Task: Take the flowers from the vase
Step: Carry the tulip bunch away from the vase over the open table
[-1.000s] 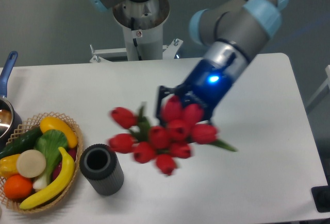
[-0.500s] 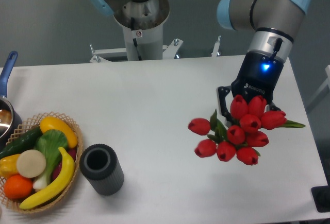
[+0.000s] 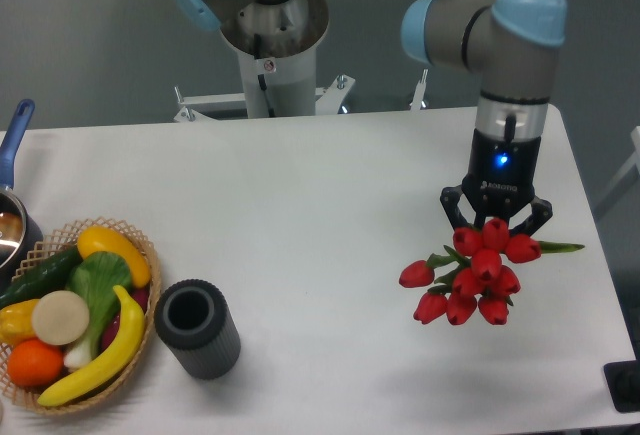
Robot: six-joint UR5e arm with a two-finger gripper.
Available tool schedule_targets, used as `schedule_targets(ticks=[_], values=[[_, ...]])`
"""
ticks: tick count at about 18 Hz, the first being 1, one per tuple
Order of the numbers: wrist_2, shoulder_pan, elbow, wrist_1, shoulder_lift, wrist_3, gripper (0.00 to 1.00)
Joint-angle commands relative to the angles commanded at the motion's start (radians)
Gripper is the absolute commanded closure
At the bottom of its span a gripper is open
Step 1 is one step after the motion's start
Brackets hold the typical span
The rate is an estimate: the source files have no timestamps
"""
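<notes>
The flowers, a bunch of red tulip buds with green stems and leaves, hang over the right part of the white table. My gripper sits directly above them, its dark fingers shut on the bunch where the stems gather; a green leaf tip pokes out to the right. The stems are mostly hidden behind the buds and fingers. The vase, a short dark grey ribbed cylinder with a thick rim, stands with nothing inside it near the front left, far from the gripper.
A woven basket holding a banana, an orange, a cucumber and other fruit and vegetables stands at the front left beside the vase. A pot with a blue handle pokes in at the left edge. The arm's base pedestal stands behind the table.
The arm has carried the flowers from the table's middle over to the right side. The wrist has turned upright, and the bunch now hangs tighter below the gripper.
</notes>
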Motion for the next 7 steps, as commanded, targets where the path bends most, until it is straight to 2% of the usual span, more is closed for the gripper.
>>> schedule_targets(ticks=[2,4,7], values=[[0.014,-0.006,0.020,-0.012,-0.017,0.017,0.92],[0.086,-0.037,0.032,-0.102,-0.018,0.022,0.92],[0.161,-0.075,0.051,-0.137,-0.037,0.051,0.92]])
